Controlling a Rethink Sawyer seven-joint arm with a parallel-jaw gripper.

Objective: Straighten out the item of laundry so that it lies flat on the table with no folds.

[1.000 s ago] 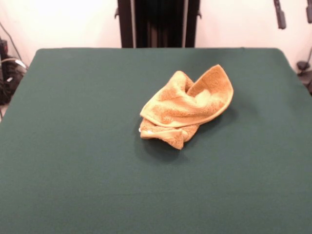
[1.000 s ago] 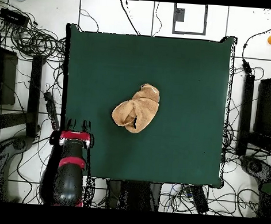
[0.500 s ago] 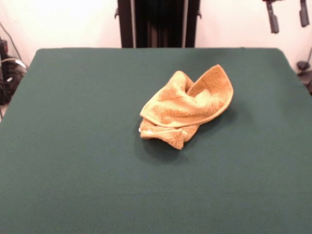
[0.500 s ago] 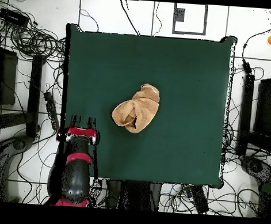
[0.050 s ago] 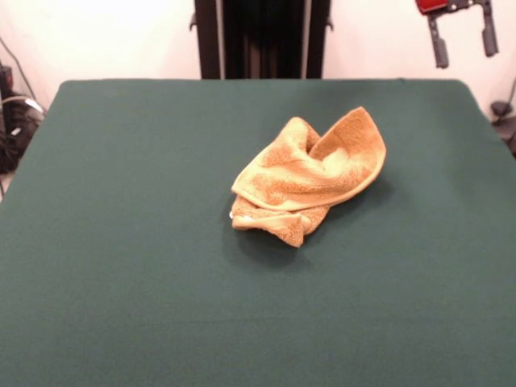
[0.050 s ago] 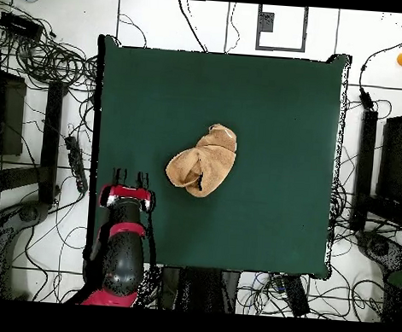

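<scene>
Towel (image 5: 306,179) sits crumpled near the middle of the bench (image 5: 121,242), folded over itself. Gripper (image 5: 461,36) hangs spread and empty, well apart. Risk: pinching several bunched layers together would drag the heap without unfolding it.

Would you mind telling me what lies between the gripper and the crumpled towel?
Nothing but bare green table: the overhead view shows only cloth top between the gripper and the towel.

pincer (image 6: 130,177) now farther over table (image 6: 269,101)
</scene>
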